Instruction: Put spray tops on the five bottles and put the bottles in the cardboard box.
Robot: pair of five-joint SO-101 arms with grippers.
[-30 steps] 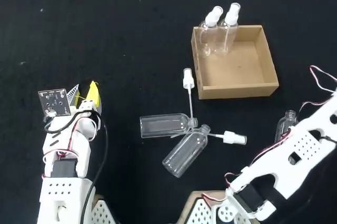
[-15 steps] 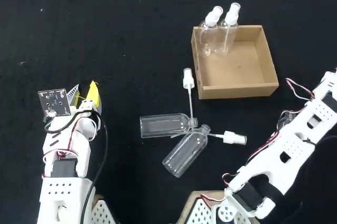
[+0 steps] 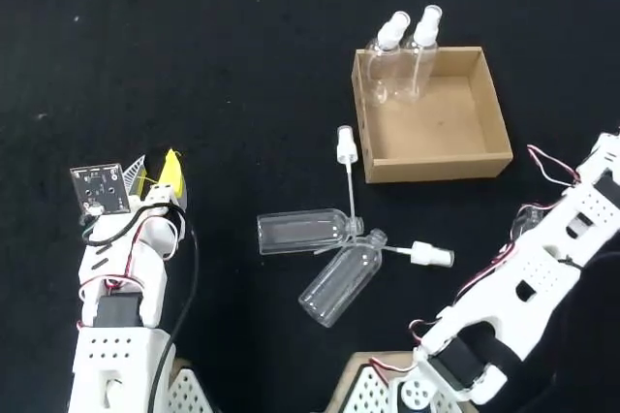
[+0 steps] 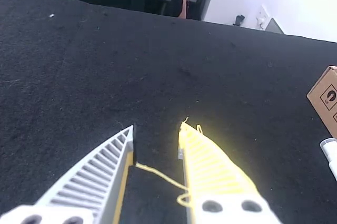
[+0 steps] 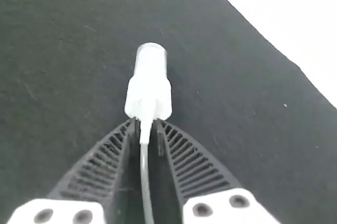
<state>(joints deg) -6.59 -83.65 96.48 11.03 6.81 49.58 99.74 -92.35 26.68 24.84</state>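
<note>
**Black Ground, Brown Box, One Streak of Yellow**

Matte black across the table. Plain cardboard brown for the cardboard box. Clear, colourless plastic in the boxed bottles and the lying bottles. White on the loose spray tops. White shells dotted with small holes on the arms, with red, white and black wires alongside. On the left gripper, a ribbed yellow finger and a ribbed white finger. Ribbed black on the right gripper, against a white spray top.
</note>
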